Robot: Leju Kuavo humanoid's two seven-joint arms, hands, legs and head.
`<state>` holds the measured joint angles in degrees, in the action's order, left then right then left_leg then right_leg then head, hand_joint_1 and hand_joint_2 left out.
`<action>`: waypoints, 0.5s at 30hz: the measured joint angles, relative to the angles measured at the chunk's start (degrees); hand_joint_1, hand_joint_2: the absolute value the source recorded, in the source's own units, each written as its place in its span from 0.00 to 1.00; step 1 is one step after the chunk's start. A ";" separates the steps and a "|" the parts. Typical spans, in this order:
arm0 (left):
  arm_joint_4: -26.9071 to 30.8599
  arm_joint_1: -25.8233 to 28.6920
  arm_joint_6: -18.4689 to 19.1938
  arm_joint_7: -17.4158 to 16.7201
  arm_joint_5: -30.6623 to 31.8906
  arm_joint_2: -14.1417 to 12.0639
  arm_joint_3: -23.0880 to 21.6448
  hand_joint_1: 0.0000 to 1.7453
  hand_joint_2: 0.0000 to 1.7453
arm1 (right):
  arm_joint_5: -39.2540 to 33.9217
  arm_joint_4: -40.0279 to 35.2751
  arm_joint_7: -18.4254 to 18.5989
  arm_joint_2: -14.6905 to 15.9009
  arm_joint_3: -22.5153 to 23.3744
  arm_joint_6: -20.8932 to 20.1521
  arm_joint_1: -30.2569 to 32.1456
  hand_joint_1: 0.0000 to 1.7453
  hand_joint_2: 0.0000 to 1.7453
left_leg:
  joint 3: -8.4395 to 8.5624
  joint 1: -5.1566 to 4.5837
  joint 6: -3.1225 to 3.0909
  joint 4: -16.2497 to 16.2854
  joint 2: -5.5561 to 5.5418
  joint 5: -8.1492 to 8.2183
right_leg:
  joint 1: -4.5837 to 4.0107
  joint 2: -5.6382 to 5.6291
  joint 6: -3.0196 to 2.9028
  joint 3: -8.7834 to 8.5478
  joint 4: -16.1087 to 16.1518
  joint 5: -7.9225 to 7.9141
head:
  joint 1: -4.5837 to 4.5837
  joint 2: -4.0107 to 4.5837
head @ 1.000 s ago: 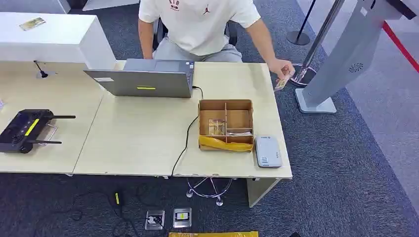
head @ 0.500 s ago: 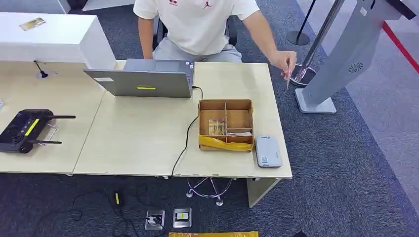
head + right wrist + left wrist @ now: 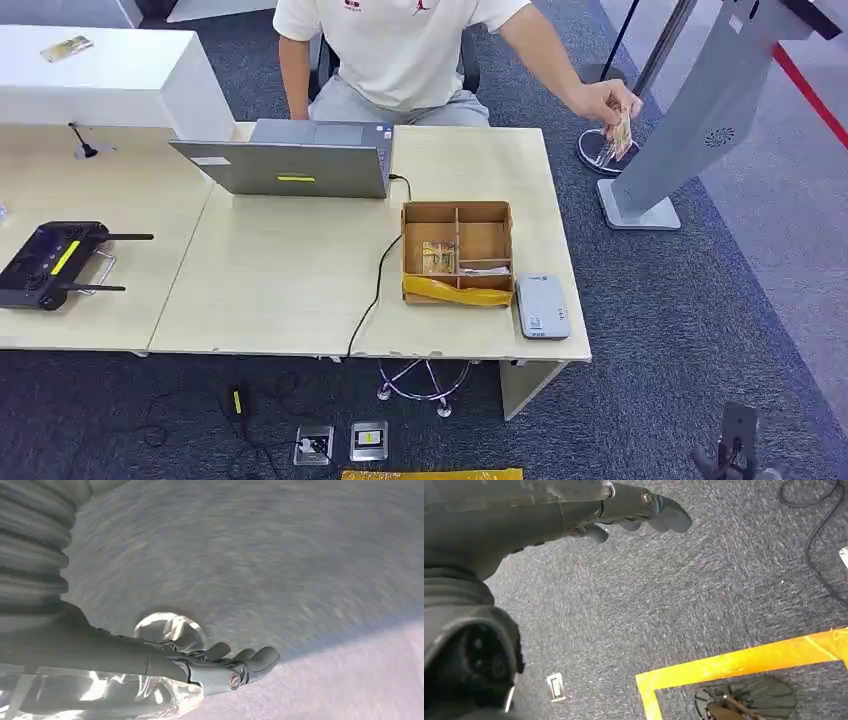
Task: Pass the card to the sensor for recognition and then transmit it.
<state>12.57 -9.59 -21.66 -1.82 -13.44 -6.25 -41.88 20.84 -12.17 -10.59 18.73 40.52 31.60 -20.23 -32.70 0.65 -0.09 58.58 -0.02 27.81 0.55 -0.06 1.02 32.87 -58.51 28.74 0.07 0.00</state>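
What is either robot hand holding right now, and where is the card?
Neither: the left robot hand and right robot hand hold nothing. The person's hand holds the card by its upper end.

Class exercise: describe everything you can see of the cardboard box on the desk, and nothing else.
The cardboard box is a shallow, open-topped brown tray, seemingly of cardboard, split by partitions into several compartments. It sits flat near the right end of the pale wooden desk, in front of the laptop. A yellow strip runs along its near wall. Small items lie inside, too small to identify. A grey card reader lies right beside its near right corner, and a black cable passes its left side.
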 joint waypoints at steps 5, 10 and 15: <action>0.00 -0.03 0.07 1.51 -0.15 -0.04 0.00 0.00 0.00 | -6.77 -1.14 -5.82 3.06 5.38 0.77 -7.37 0.00 1.00 | 0.00 -0.04 -0.05 0.00 0.01 -0.05 | 0.04 -0.01 0.03 0.02 -0.01 -0.06 | 0.00 0.00; 0.00 -0.03 0.09 2.30 -0.09 -0.02 0.00 0.00 0.00 | -11.66 -2.93 -11.31 4.24 7.76 -0.54 -13.01 0.00 1.00 | -0.05 -0.06 -0.11 0.00 -0.01 -0.09 | 0.06 0.03 0.03 0.00 -0.03 -0.09 | 0.00 0.00; 0.00 -0.09 -0.74 2.73 0.87 0.04 0.00 0.00 0.00 | -17.95 -7.40 -15.61 4.13 2.99 -1.81 -17.25 0.00 1.00 | -0.06 -0.04 -0.15 0.00 -0.12 -0.15 | 0.04 0.17 0.03 -0.04 -0.03 -0.10 | 0.00 0.00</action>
<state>12.57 -9.68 -22.40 0.92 -12.57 -6.21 -41.88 2.89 -19.58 -26.21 22.86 43.50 29.79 -37.47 -32.77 0.60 -0.24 58.58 -0.14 27.66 0.58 0.12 1.05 32.83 -58.54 28.65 0.07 0.00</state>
